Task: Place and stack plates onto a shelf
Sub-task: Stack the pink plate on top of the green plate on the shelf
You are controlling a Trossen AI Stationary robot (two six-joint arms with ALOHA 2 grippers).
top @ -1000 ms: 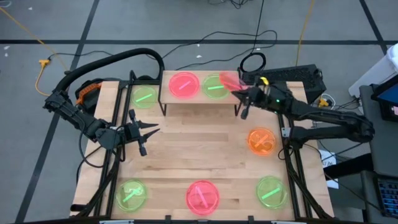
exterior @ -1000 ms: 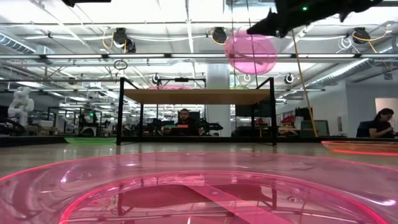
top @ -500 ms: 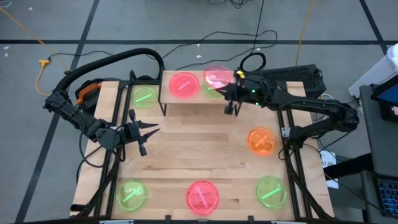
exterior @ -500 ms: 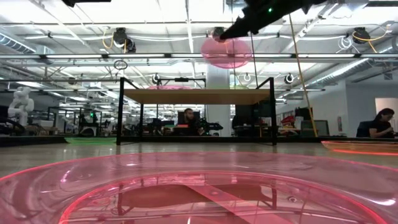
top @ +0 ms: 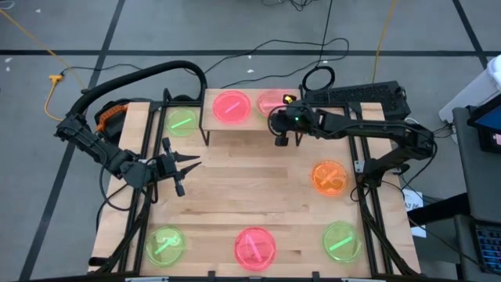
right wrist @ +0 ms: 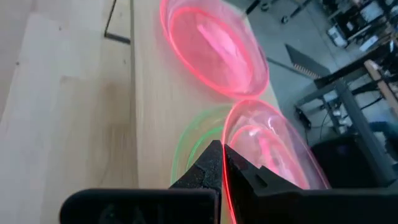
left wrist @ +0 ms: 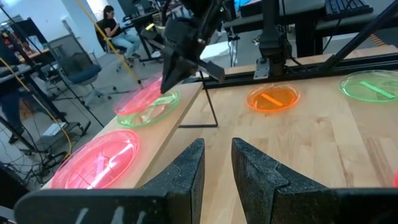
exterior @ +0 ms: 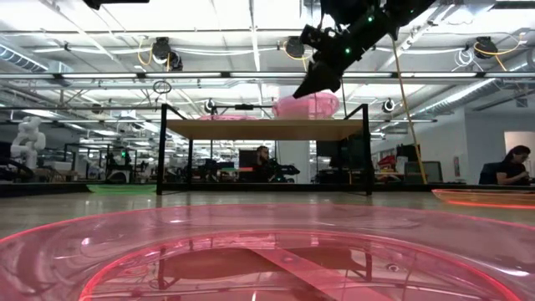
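Plates nearest my front edge of the table [top: 235, 184] come first: a green plate [top: 165, 245], a pink plate [top: 255, 247] and another green plate [top: 342, 240] lie in a row along that edge, well apart from the shelf [top: 243, 129]. The middle pink one fills the foreground of my low view.

Closer to the shelf, my left gripper [top: 190, 164] hangs over the bare wood in front of the shelf's left end, its fingers [left wrist: 186, 171] a little apart with nothing between them. An orange plate [top: 329, 177] lies flat in front of the shelf's right end, beside the table's right rail.

At the shelf itself, my right gripper [top: 280, 125] is over the right part of the board, its fingers pinched tight on the rim of a tilted pink plate [right wrist: 273, 146]. That plate's low edge is down on or just over a green plate [right wrist: 189, 149] already lying on the shelf; I cannot tell if the two touch. Another pink plate [top: 232, 106] lies flat on the shelf's left part.

Left of the shelf, on the tabletop, one more green plate [top: 182, 121] lies.

Beyond the shelf, in the room, a person [exterior: 512, 165] sits at a desk.
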